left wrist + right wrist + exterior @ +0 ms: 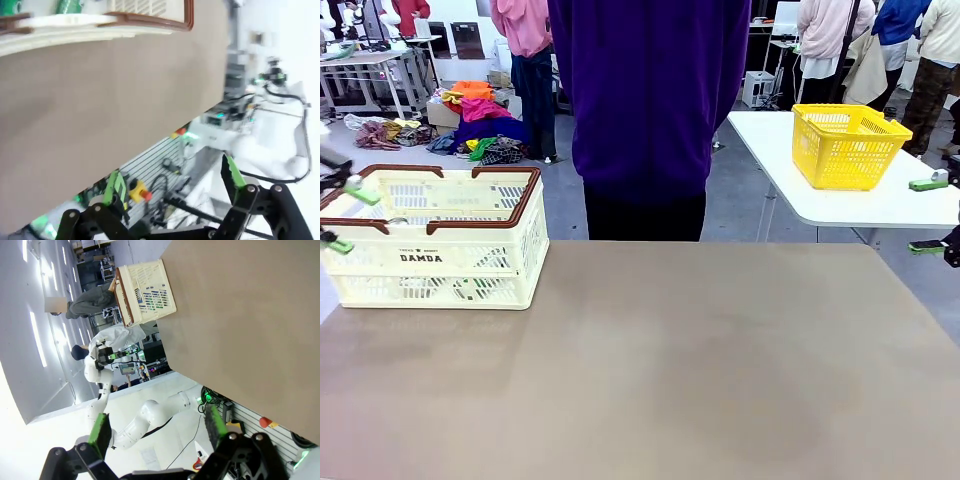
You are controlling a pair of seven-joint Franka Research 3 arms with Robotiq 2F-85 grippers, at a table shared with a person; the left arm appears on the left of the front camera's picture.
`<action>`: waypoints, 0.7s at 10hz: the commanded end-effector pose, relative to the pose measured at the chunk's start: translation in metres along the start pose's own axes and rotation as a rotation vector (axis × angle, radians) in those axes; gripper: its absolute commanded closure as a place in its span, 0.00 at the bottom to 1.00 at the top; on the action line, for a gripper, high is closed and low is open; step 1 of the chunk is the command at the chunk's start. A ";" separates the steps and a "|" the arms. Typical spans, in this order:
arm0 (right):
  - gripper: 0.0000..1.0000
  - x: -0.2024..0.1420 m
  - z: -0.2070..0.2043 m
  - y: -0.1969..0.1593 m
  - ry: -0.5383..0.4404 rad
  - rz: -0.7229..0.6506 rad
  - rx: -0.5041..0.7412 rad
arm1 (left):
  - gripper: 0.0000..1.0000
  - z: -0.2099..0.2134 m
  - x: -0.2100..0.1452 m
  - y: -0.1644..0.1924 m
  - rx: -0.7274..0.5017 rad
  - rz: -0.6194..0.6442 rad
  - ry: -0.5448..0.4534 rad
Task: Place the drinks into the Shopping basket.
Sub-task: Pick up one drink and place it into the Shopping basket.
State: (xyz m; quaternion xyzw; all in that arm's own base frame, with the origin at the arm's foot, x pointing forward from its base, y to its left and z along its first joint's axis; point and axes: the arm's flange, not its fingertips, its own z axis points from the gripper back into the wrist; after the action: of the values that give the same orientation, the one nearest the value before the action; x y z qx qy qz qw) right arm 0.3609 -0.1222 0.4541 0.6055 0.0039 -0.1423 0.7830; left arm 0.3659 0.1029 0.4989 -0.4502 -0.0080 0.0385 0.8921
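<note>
**Basket at upper left, both grippers standing wide**

Front view: the Shopping basket [435, 240] is sitting on the brown table [650, 370] at the left of the frame, cream lattice, brown rim handles, black "DAMDA" lettering facing the camera. The left gripper [342, 215] is showing at the far left edge, green pads spread apart beside the basket. The right gripper [932, 215] is peeking in at the right edge, pads well apart, gripping nothing. A person in a purple top [650, 90] is standing at the far side. A yellow basket [848, 145] is resting on a white table behind.

Left wrist view: the left gripper [175, 187] is hanging with jaws wide, empty. The basket rim is crossing the top of the frame, something green [67, 6] inside it, too blurred to identify.

Right wrist view: the right gripper [157, 427] is gaping wide, empty. The basket is lying in the upper middle.
</note>
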 end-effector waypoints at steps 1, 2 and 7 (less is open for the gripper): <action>0.00 0.000 0.000 0.002 -0.003 0.014 0.013 | 0.00 -0.011 -0.007 0.040 -0.231 -0.012 -0.058; 0.00 0.000 0.000 0.002 -0.003 0.014 0.013 | 0.00 -0.022 -0.004 0.046 -0.275 -0.025 -0.062; 0.00 0.000 0.000 0.002 -0.003 0.014 0.013 | 0.00 -0.006 -0.012 0.051 -0.206 0.021 -0.074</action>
State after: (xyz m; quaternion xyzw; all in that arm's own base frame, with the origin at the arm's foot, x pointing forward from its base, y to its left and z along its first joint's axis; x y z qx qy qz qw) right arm 0.3608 -0.1223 0.4542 0.6055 0.0038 -0.1423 0.7830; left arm 0.3545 0.1265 0.4510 -0.5412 -0.0445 0.0699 0.8368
